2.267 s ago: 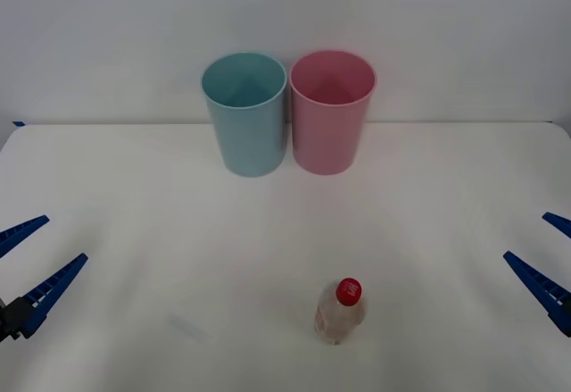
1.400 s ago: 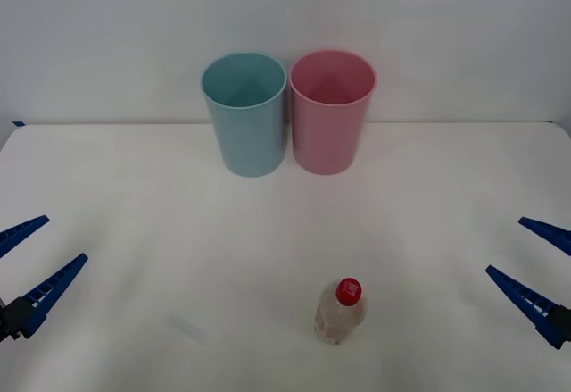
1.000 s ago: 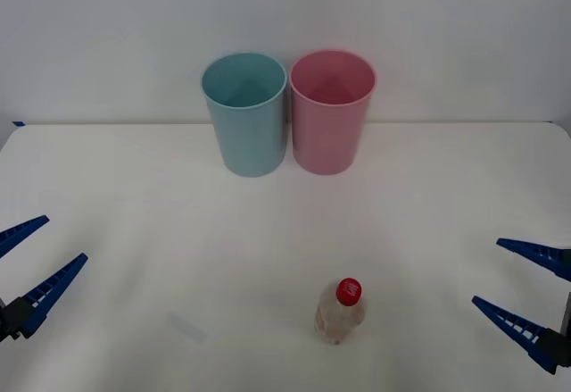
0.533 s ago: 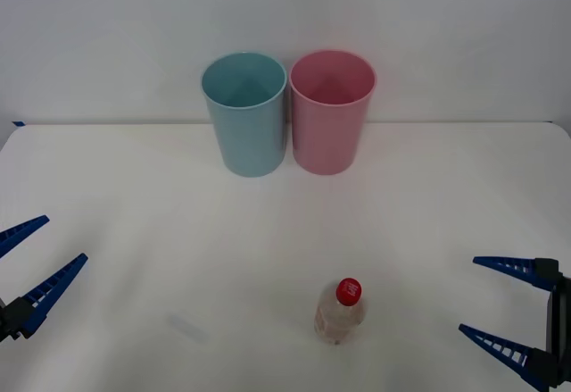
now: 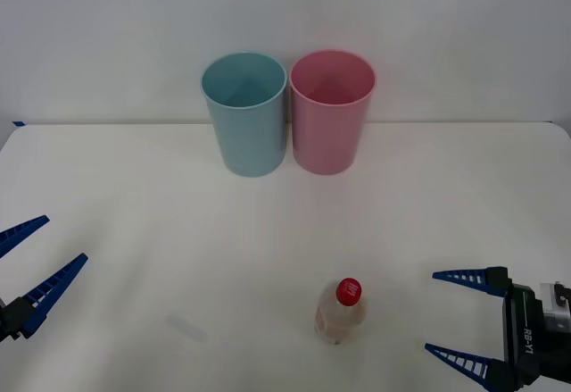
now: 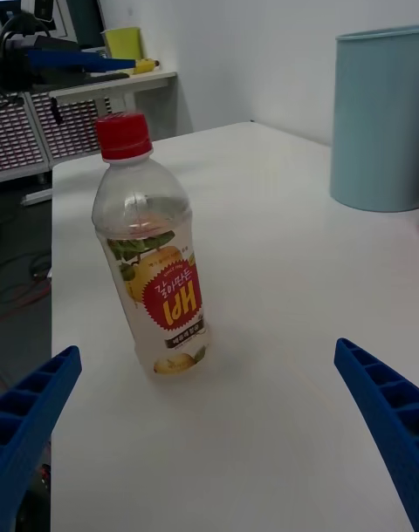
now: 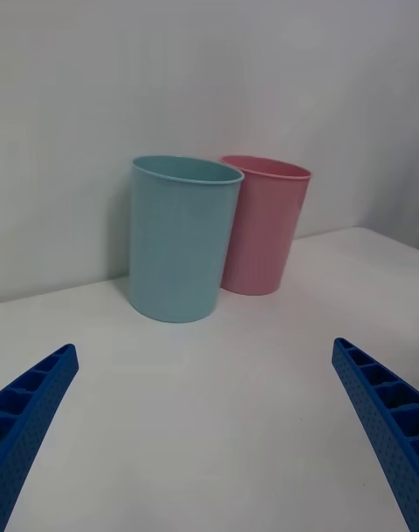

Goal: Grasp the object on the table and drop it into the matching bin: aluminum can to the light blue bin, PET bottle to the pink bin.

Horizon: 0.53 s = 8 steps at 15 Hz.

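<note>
A small clear PET bottle [image 5: 340, 312] with a red cap stands upright on the white table [image 5: 134, 196] near its front edge; its red and yellow label faces the right wrist camera [image 6: 157, 266]. My right gripper [image 5: 433, 313] is open a short way to the bottle's right, fingers pointing at it, nothing between them. The light blue bin [image 5: 245, 112] and the pink bin [image 5: 330, 110] stand side by side at the table's far edge. Open too, my left gripper [image 5: 45, 244] rests at the table's left edge, facing both bins [image 7: 183, 235] [image 7: 264, 222].
A faint pale smudge [image 5: 186, 327] marks the tabletop left of the bottle. Bare white tabletop lies between the bottle and the bins. In the right wrist view, desks and equipment [image 6: 61, 70] stand beyond the table's edge.
My right gripper has moved in from the right edge toward the bottle, turning to point its fingers leftward at it. The bottle, both bins and the left arm have stayed still.
</note>
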Each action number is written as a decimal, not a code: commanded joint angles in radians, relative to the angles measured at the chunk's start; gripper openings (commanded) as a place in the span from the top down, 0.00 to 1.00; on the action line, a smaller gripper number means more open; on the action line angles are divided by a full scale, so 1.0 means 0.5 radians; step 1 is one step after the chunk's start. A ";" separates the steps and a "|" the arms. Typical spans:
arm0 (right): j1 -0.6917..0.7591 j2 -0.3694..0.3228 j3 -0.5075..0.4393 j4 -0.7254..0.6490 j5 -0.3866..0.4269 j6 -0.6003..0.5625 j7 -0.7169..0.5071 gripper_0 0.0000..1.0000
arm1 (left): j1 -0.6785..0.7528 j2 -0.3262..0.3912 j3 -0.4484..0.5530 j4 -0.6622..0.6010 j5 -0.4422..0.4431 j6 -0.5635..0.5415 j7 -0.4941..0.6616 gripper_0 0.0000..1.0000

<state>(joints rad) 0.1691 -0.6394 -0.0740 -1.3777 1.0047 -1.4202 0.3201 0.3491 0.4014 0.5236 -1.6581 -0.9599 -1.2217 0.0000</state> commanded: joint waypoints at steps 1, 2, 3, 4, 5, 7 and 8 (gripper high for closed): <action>-0.084 0.012 0.142 0.083 0.000 0.030 0.114 0.00 | 0.000 0.000 0.000 0.000 0.000 0.000 0.000 0.00; -0.108 0.015 0.188 0.098 0.000 0.061 0.188 0.00 | 0.000 0.000 0.000 0.000 0.000 0.000 0.000 0.00; -0.133 0.018 0.237 0.114 0.000 0.082 0.210 0.00 | 0.000 0.000 0.000 0.000 0.000 0.000 0.000 0.00; -0.157 0.021 0.280 0.135 0.000 0.092 0.219 0.00 | 0.000 0.000 0.000 0.000 0.000 0.000 0.000 0.00; -0.185 0.033 0.317 0.163 0.000 0.098 0.234 0.00 | 0.000 0.000 0.000 0.000 0.000 0.000 0.000 0.00; -0.243 0.092 0.353 0.212 0.043 0.098 0.268 0.00 | 0.000 0.000 0.000 0.000 0.000 0.000 0.000 0.00; -0.262 0.131 0.350 0.221 0.080 0.101 0.277 0.00 | 0.000 0.000 0.000 0.000 0.000 0.000 0.000 0.00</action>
<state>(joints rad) 0.0456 -0.5880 0.1016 -1.2711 1.0313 -1.3712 0.4549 0.3491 0.4014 0.5236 -1.6581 -0.9599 -1.2217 0.0000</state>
